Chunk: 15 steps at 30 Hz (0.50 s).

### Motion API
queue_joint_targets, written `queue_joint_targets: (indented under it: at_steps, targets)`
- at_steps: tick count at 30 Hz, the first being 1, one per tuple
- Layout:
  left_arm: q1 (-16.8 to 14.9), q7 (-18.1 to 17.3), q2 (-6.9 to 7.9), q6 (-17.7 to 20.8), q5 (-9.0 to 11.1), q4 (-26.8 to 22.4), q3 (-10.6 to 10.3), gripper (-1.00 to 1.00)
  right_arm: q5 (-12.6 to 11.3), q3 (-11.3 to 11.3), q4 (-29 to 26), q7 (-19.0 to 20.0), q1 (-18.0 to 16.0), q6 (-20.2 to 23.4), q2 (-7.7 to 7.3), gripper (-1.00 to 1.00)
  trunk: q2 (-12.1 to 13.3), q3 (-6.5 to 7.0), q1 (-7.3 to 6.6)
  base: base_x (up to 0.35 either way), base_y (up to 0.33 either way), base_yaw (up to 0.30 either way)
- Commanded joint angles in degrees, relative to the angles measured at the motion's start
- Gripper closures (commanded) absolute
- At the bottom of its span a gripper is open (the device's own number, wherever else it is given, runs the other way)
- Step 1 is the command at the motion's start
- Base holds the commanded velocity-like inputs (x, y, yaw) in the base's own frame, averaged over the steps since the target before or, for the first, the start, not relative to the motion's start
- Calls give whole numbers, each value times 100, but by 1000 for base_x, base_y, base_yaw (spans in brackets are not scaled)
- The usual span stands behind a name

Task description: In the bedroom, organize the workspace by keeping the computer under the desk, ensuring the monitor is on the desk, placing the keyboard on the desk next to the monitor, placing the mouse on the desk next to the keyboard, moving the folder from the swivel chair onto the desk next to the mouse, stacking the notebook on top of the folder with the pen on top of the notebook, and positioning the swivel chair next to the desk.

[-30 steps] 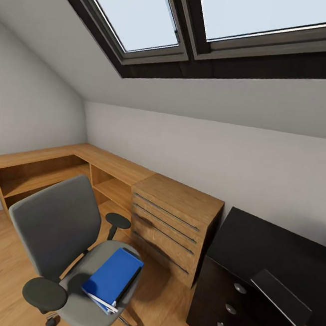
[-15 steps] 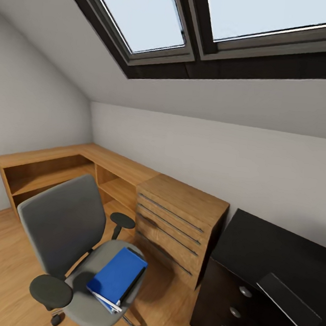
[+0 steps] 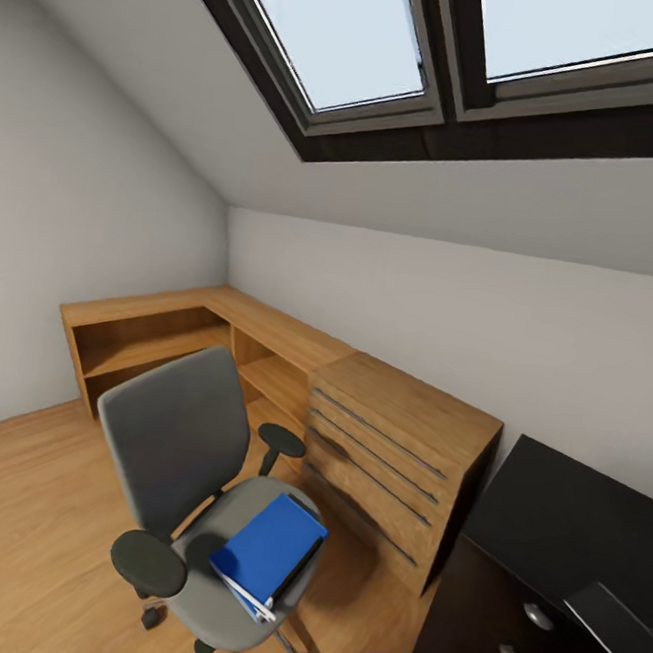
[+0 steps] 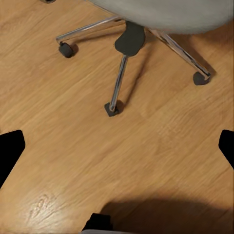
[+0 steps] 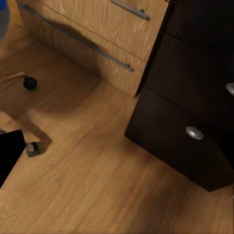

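Blue folder point(image 3: 268, 554) lies on the grey chair point(image 3: 190, 473) seat at lower centre, long axis running toward the upper right (left arm probably nearer); both grippers' finger spread cannot be told.

One swivel chair point(image 3: 185, 478), one folder point(image 3: 268, 550), one desk point(image 3: 564, 553), perhaps three knobs point(image 3: 537, 617).

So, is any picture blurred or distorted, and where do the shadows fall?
Head view: sharp, but wide-angle; the skylight frame splays outward. Left wrist view: slightly soft, the chair base casts thin shadows on the floor. Right wrist view: soft, a dark shadow lies beside the oak cabinet.
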Motion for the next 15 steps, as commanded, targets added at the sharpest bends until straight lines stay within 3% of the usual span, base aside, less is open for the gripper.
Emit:
queue_joint_targets:
  at_steps: [1, 11, 15]
  targets:
    - [-12, 34, 5, -43, 61, 4, -44, -100, -58, 44, 13, -31, -6, -41, -1, -100, -5, -11, 0, 0, 0, 268]
    - [-12, 34, -8, -51, 71, 53, -55, -100, -46, 42, 54, -20, -6, -77, 16, -100, -5, -46, 0, 0, 0, 267]
    - [-12, 34, -93, -174, 70, 118, -43, -100, -44, 42, 68, 112, -6, -85, 17, -100, -5, -60, 0, 0, 0, 265]
